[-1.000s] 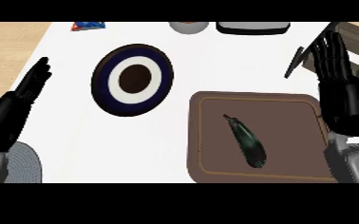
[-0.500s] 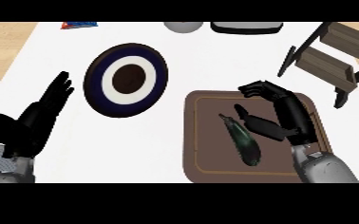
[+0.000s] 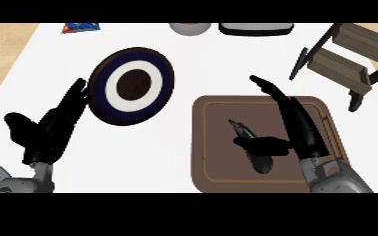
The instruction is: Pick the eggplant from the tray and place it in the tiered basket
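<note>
Left hand: my left hand (image 3: 52,130) rests open at the view's left, fingers straight, holding nothing, just beside the rim of the dark blue plate (image 3: 133,86).
Eggplant: I see the eggplant (image 3: 261,162) lying flat inside the brown tray (image 3: 218,172). Its long axis slants from far-left to near-right.
Right hand: my right hand (image 3: 299,125) hangs over the tray with fingers straight and stretched away from me. The thumb reaches left across the eggplant's middle. Nothing is curled round it; I cannot tell whether the thumb touches.
Key relation: the eggplant sits on the thumb side, just left of the palm, running almost along the line of the fingers. I judge that the fingers must come down on its right flank.
Nearer hand: the right, by far.
Surface: white counter (image 3: 221,65), bare around the tray's far edge.
Room: the wooden tiered basket (image 3: 341,62) stands beyond the tray's far right corner, and I see an open path to it.
</note>
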Robot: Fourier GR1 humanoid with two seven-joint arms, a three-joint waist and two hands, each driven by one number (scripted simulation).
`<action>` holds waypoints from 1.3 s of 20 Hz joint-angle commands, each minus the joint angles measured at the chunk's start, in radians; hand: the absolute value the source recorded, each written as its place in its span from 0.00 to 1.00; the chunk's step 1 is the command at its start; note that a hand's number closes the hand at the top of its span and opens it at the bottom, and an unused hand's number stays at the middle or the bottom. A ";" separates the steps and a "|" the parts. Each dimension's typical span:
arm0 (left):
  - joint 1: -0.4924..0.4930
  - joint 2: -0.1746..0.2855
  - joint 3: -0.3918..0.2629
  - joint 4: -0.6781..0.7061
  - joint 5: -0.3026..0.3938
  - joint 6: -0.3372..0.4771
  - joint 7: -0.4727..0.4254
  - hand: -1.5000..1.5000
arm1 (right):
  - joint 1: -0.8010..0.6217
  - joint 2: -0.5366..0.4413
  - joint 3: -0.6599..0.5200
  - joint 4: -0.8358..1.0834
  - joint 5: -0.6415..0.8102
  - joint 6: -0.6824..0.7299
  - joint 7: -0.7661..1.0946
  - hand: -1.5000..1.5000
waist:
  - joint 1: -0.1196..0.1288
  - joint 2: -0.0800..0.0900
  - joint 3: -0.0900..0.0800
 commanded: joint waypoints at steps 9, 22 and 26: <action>-0.056 -0.011 0.006 0.039 -0.001 -0.011 0.013 0.50 | -0.251 -0.240 0.205 -0.104 -0.095 0.659 0.487 0.00 | 0.019 0.005 -0.003; 0.019 -0.004 0.037 -0.033 -0.001 -0.051 0.033 0.50 | -0.363 0.056 0.277 -0.004 -0.047 0.629 0.835 0.00 | 0.016 0.002 0.003; -0.006 -0.013 0.035 -0.059 -0.007 -0.037 0.089 0.50 | -0.313 0.001 0.266 0.057 0.000 0.654 0.757 0.00 | 0.011 0.002 0.003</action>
